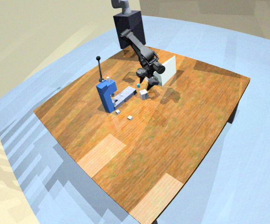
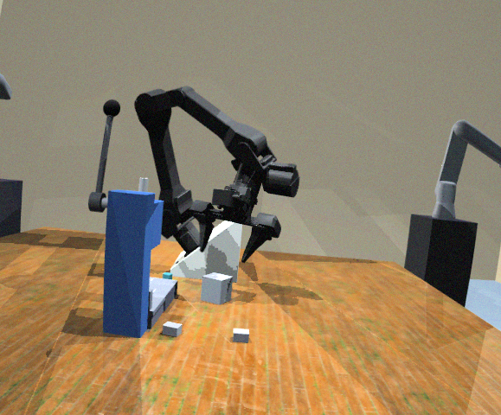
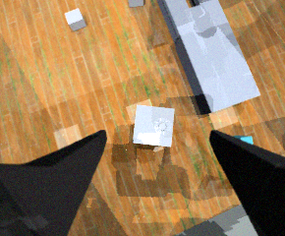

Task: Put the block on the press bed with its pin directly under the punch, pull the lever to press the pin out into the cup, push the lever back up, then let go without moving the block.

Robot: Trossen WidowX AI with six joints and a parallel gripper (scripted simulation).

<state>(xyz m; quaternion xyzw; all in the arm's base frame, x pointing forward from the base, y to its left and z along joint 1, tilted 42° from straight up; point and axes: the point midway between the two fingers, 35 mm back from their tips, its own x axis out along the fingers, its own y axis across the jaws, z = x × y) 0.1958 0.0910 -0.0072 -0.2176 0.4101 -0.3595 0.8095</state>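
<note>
Holds nothing in the gripper [image 1: 144,86] [image 2: 222,256] [image 3: 158,133], with jaws spread wide above the pale grey block [image 1: 143,94] [image 2: 215,289] [image 3: 153,126], down on the wooden table [image 1: 190,110] [image 2: 312,357] [image 3: 29,64] and off the press bed [image 1: 125,95] [image 2: 163,292] [image 3: 216,61], near its free end. Shows a small round mark on the block's top in the wrist view (too faint to tell much more), and a turquoise piece [image 1: 138,85] [image 2: 167,276] [image 3: 246,140] near the bed's free end. Has the lever [image 1: 100,68] [image 2: 103,154] standing up beside the blue press [image 1: 104,96] [image 2: 127,263], with two small pale cubes [image 1: 129,117] [image 2: 240,335] [image 3: 76,20] near its foot, apart from each other.
</note>
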